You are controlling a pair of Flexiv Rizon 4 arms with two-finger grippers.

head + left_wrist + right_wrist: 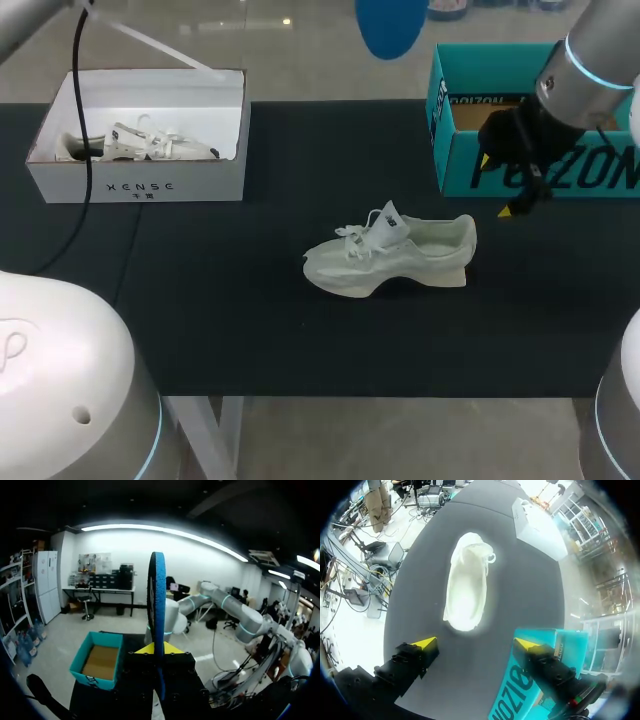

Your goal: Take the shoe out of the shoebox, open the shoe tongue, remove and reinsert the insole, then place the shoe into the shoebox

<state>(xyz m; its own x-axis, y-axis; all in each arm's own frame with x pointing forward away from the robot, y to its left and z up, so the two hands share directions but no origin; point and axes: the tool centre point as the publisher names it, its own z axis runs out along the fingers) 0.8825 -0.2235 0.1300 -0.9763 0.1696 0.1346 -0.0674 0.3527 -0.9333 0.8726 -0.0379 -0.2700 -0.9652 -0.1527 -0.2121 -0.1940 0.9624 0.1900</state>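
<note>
A white shoe (390,258) lies on its sole in the middle of the black table, toe to the left, tongue raised. In the right wrist view the shoe (467,592) is ahead of my right gripper (475,643), which is open and empty. That gripper (500,185) hovers to the right of the shoe's heel, in front of the teal shoebox (530,130). My left gripper (159,650) is raised high and shut on a blue insole (158,610), seen edge-on between its fingers. The insole (390,25) shows at the top of the head view.
A white shoebox (140,180) at the back left holds another white shoe (140,145). The open teal shoebox (97,665) stands at the back right, and its wall (570,645) is close beside my right finger. A black cable (85,150) hangs over the white box.
</note>
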